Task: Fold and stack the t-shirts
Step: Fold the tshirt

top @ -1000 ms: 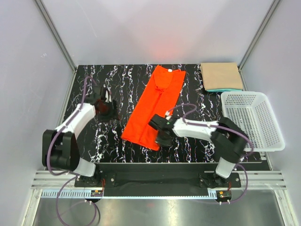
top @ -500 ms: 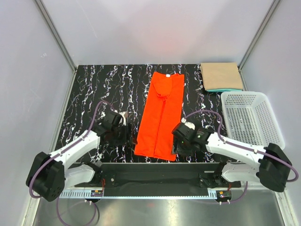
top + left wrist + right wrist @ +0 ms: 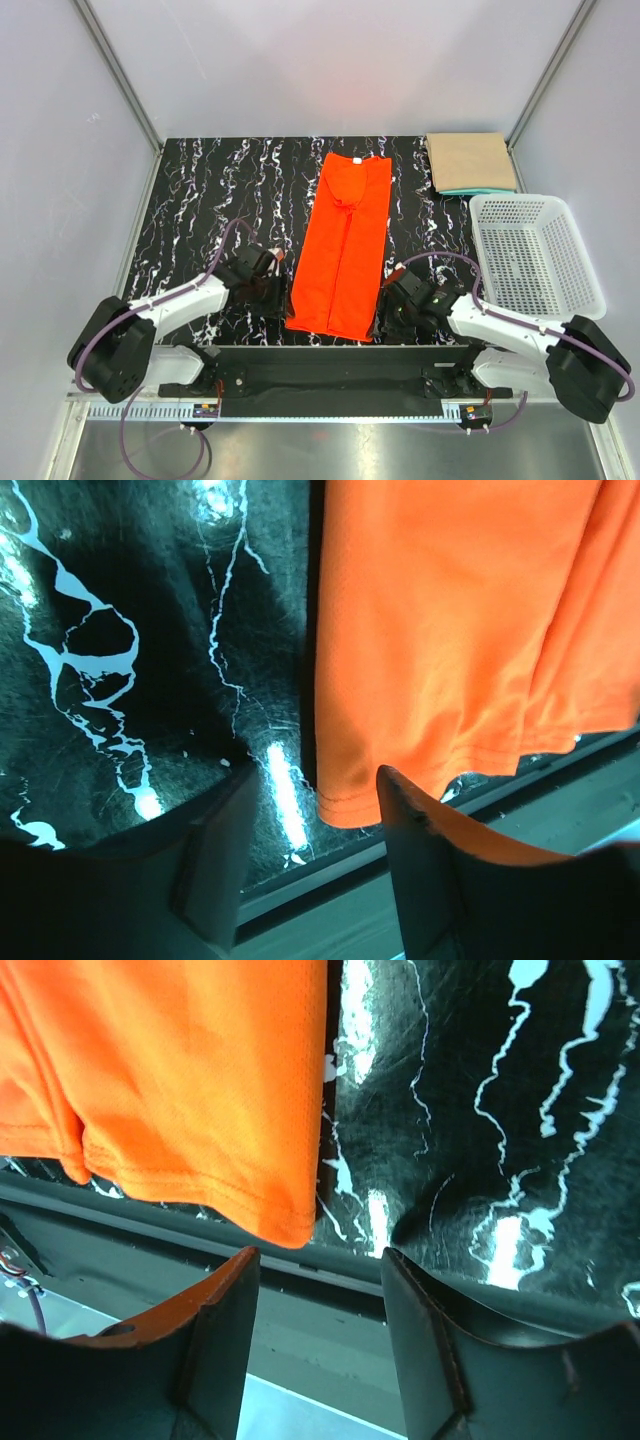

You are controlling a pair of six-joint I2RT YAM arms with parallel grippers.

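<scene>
now, both claws part open, nothing held. left gripper [image 3: 312,792] and right gripper [image 3: 320,1256] each have near hem corner of orange t-shirt [image 3: 340,250] just ahead, between jaws. risk: you pinch only top layer, or one corner slips, then fold goes crooked.

3 shirts: 1 orange-red t-shirt [image 3: 342,245] btwn left gripper [image 3: 271,289] & right gripper [image 3: 394,309]; 1 tan t-shirt [image 3: 470,160] + 1 teal t-shirt [image 3: 478,190] well beyond right gripper. 1 basket [image 3: 520,199] to its right. 2 grippers.
</scene>
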